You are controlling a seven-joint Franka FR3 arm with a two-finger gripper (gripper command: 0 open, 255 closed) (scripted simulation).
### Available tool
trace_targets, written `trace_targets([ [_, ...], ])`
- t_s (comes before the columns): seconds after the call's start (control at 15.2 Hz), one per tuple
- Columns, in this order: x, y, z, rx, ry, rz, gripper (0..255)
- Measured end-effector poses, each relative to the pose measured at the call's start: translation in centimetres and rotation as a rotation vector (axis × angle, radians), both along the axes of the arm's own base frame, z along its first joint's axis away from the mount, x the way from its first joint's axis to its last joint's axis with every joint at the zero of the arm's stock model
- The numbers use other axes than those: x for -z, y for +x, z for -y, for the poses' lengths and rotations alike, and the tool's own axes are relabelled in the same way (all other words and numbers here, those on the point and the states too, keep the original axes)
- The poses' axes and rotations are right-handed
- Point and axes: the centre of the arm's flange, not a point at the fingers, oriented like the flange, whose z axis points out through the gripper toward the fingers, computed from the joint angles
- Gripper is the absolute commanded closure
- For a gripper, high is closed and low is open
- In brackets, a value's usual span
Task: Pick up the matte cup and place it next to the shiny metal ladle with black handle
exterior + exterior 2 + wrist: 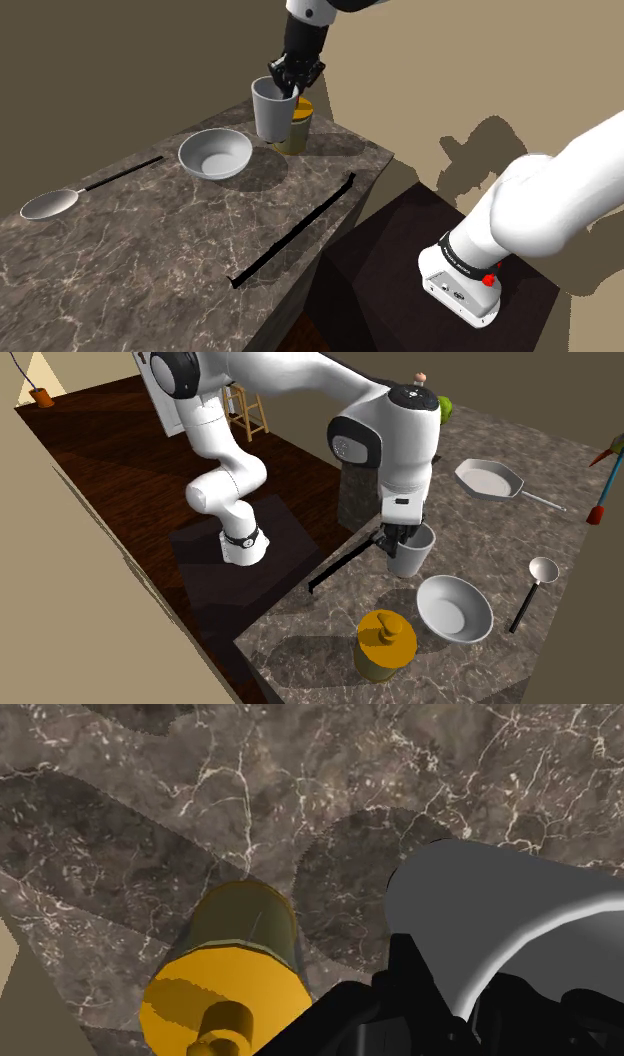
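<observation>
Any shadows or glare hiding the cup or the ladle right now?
No. Shoulder view: cup and ladle evenly lit; the arm throws its shadow past the counter. Second exterior view: ladle clear, no glare. Wrist view: shadow patches darken the counter; cup shades grey to white.

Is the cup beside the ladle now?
No, the gripper holds the cup by the yellow jar; the bowl lies between it and the ladle.

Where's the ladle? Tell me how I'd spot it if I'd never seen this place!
Look at the dark marble counter. Past the round grey bowl, toward the shoulder view's left, lies the ladle. Unlike the bowl, it has a small shiny scoop on a long, straight black handle.
</observation>
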Motion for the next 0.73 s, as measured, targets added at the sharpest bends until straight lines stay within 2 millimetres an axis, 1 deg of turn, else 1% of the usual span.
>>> trace_targets([
  [0.07,0.1,0.1,-1.5,0.0,0.0,0.0,255],
  [0.13,0.4,0.4,-2.4,0.0,0.0,0.0,255],
  [0.26,1.1,0.9,-5.2,0.0,0.0,0.0,255],
  [0.4,1.3,1.0,-7.9,0.0,0.0,0.0,255],
  [0.46,1.6,1.5,-8.8,0.0,0.0,0.001,255],
  [0.59,1.7,2.0,-11.5,0.0,0.0,0.0,255],
  [0.73,2.5,2.4,-14.3,0.0,0.001,0.0,255],
])
